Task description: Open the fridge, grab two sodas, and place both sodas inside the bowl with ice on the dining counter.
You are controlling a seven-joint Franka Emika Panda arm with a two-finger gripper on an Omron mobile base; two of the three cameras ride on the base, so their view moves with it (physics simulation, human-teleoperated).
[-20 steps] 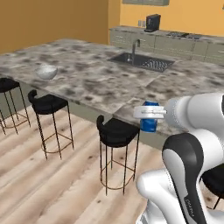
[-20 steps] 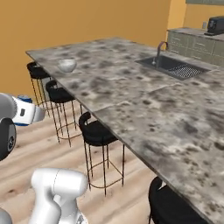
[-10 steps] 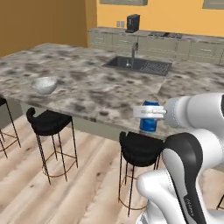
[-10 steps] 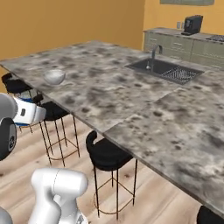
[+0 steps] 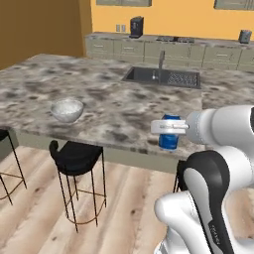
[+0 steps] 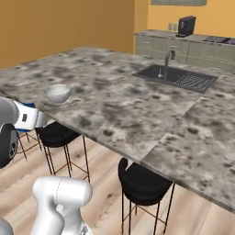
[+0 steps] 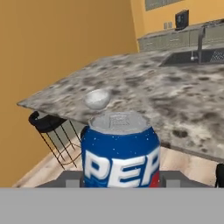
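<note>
A blue soda can (image 5: 169, 139) hangs upright in front of the dining counter's (image 5: 114, 106) near edge, with my gripper (image 5: 169, 127) shut on it. The hand view looks over the soda can's (image 7: 120, 153) silver top at close range. The bowl with ice (image 5: 67, 109) stands on the granite slab near its front edge, well to the left of the can. That same bowl (image 6: 58, 92) lies just beyond my hand in the right base view, and in the hand view the bowl (image 7: 97, 99) sits past the can. The fridge is out of view.
A dark sink with a faucet (image 5: 163, 77) is set into the counter's far side. Black bar stools (image 5: 76, 151) (image 6: 142, 181) stand along the near edge on the wood floor. Beige cabinets with a coffee machine (image 5: 136, 26) line the yellow back wall.
The base has driven along the counter, so the scene has shifted and the bowl and sink look nearer. The can stays held in the same pose.
</note>
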